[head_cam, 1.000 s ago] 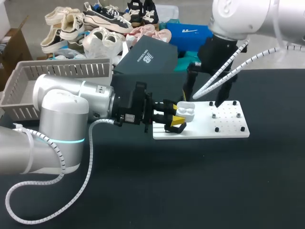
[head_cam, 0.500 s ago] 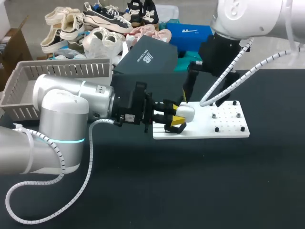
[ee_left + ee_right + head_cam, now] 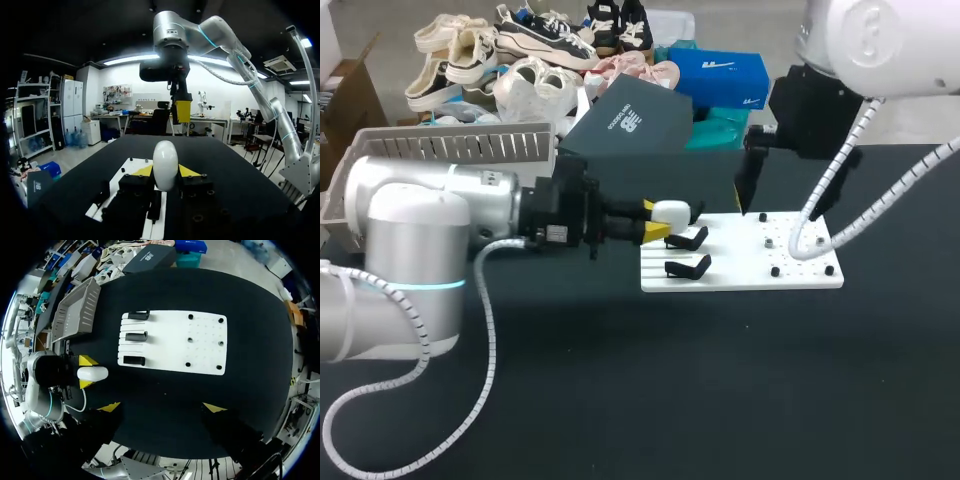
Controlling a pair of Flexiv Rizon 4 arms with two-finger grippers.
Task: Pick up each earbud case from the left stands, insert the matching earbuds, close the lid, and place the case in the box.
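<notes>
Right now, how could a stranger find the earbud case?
Find the white board on the black table. By its end with the black stands, the left hand holds the earbud case. It is the only smooth white rounded thing, between yellow tips.

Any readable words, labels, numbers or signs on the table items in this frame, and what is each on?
Case: no print on it.
Board: no print on it.
Dark box: a pale logo on the lid, with a line of print under it too small to read.
Sticker behind the left claw: too small to read.
</notes>
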